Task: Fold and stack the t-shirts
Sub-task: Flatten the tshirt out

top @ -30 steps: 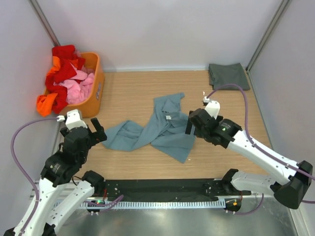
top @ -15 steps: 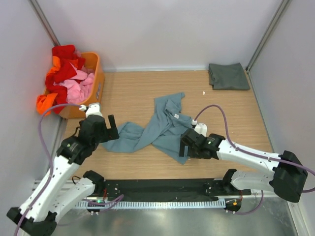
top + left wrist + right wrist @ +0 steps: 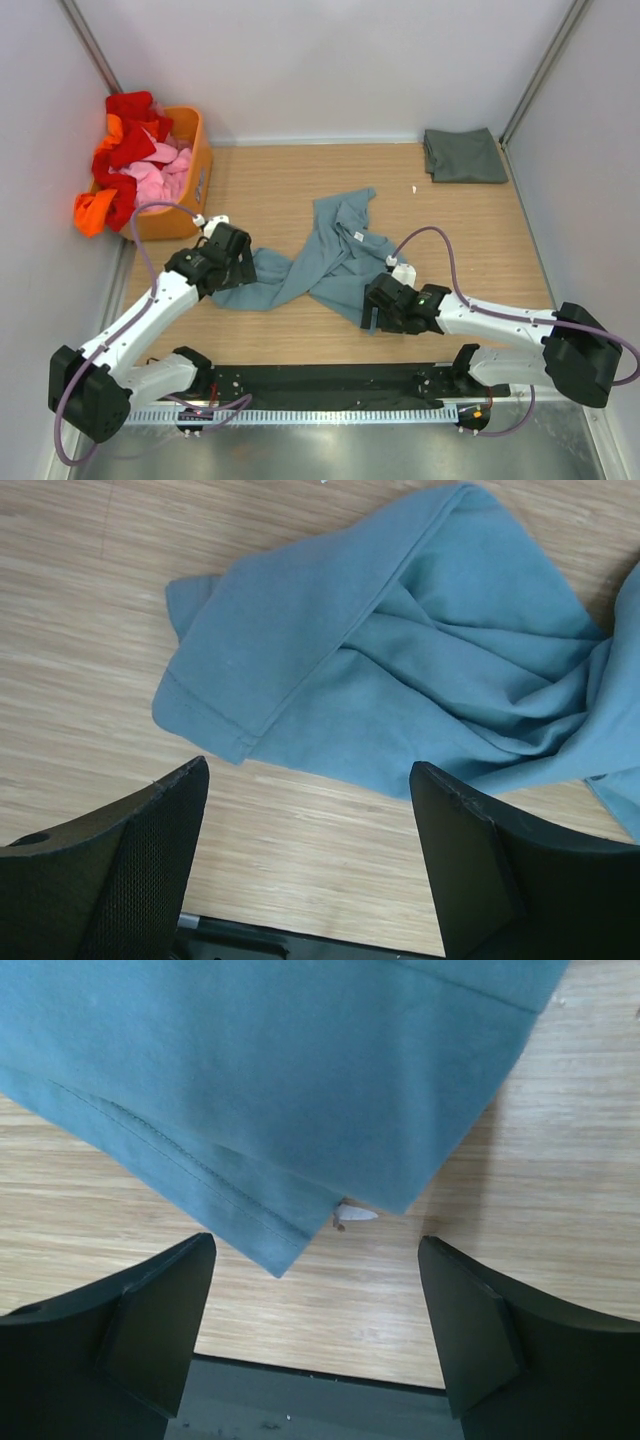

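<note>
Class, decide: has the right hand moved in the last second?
Yes: the right hand moved toward the near edge, away from the folded grey shirt.

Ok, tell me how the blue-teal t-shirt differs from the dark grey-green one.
Colour: the blue-teal t-shirt is light and bluish; the grey-green t-shirt is dark. State: the blue-teal one lies crumpled and twisted, the grey-green one is neatly folded. Place: the blue-teal one sprawls mid-table, the grey-green one sits in the far right corner. Both are plain cloth lying on the wooden table.
</note>
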### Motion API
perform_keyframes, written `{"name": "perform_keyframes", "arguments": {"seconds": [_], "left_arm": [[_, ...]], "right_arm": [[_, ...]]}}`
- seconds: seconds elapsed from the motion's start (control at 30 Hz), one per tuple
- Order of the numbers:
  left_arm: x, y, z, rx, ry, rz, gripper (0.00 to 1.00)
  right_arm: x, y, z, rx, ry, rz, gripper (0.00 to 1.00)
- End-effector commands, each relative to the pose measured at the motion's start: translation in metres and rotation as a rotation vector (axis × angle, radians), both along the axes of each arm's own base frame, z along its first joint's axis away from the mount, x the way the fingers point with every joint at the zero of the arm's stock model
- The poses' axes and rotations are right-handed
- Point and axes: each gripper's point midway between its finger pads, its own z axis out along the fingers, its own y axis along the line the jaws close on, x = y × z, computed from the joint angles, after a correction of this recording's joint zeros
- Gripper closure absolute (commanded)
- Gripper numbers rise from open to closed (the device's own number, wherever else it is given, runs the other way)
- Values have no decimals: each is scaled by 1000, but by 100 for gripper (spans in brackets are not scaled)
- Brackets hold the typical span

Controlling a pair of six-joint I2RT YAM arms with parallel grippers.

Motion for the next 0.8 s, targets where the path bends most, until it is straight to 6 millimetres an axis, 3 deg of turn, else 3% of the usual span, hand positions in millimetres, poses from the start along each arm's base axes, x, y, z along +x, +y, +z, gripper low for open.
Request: {"name": "perform_keyframes", "arguments": {"seconds": [0.0,0.07,0.1,0.13,0.17,0.2,0.23,0.27,0.3,0.37,0.4,0.53,0.63,0.67,0.7,0.73,0.77], "left_arm": [[9,7,12,-18,-92,91,18],[4,9,18,-25,-92,92,18],[2,10,26,-28,-103,83,17],[4,9,49,-53,-160,72,17],[4,10,59,-51,-181,56,14],[4,10,68,-35,-203,-6,12],[6,10,82,-36,-239,-32,11],[4,12,90,-24,-260,-55,10],[3,18,93,13,-270,-69,9],[-2,25,96,33,-288,-71,9],[-4,27,94,38,-287,-73,9],[-8,24,100,-24,-370,-82,8],[-11,28,106,-31,-411,-67,8],[-11,29,107,-34,-416,-66,8],[-11,28,107,-36,-416,-66,8],[-11,28,106,-37,-414,-69,8],[-11,27,106,-35,-412,-73,9]], "right_arm": [[7,14,5,51,-36,12,12],[16,4,19,19,-100,-9,13],[27,10,40,49,-158,-11,13],[33,8,64,78,-221,-17,13],[46,2,81,54,-292,-27,13],[57,6,111,75,-347,-32,13],[67,3,126,67,-380,-41,12],[83,-8,131,-2,-399,-44,10],[101,-6,155,7,-434,-64,10],[132,-6,167,-42,-430,-58,9],[157,-19,173,-34,-443,-116,9],[228,-25,162,84,-374,-150,11],[278,-21,144,150,-327,-144,14],[298,-15,158,187,-352,-132,15],[310,-6,125,194,-275,-94,15],[323,-8,121,198,-262,-96,17],[346,-3,134,212,-294,-87,17]]}}
